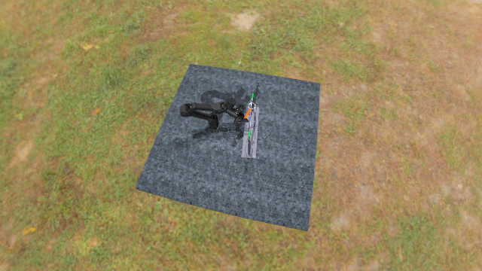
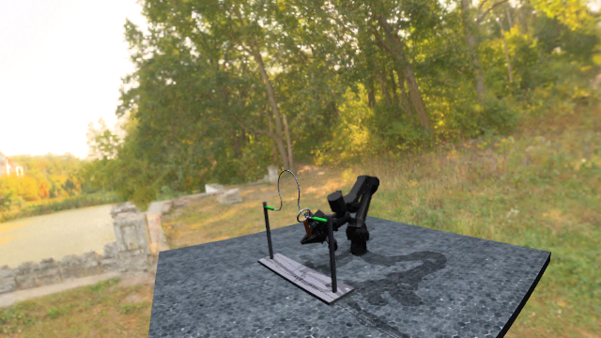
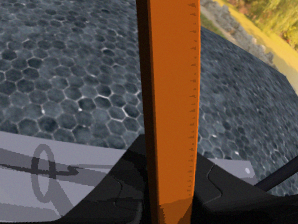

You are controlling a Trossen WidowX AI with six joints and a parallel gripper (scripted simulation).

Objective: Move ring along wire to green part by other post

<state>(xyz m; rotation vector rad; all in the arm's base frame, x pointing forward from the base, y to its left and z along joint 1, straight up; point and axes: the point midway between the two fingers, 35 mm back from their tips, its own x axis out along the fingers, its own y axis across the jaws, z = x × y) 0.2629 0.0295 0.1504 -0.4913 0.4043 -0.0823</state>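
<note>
Orange flat-bar handle (image 3: 173, 90) clamped in my black parallel-jaw gripper (image 2: 314, 233), its thin silver ring (image 2: 302, 215) circling the wire at the inner end of the green sleeve (image 2: 319, 219) beside the near black post (image 2: 331, 255), above the grey baseboard (image 2: 305, 278).

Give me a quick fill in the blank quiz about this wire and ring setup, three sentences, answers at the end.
1. The gripper is shut on the ring's ______ handle.
2. The ring sits beside the ______ part of the wire near the closer post.
3. Both posts stand on a pale ______ lying on the dark mat.

Missing words: orange; green; base board
</note>
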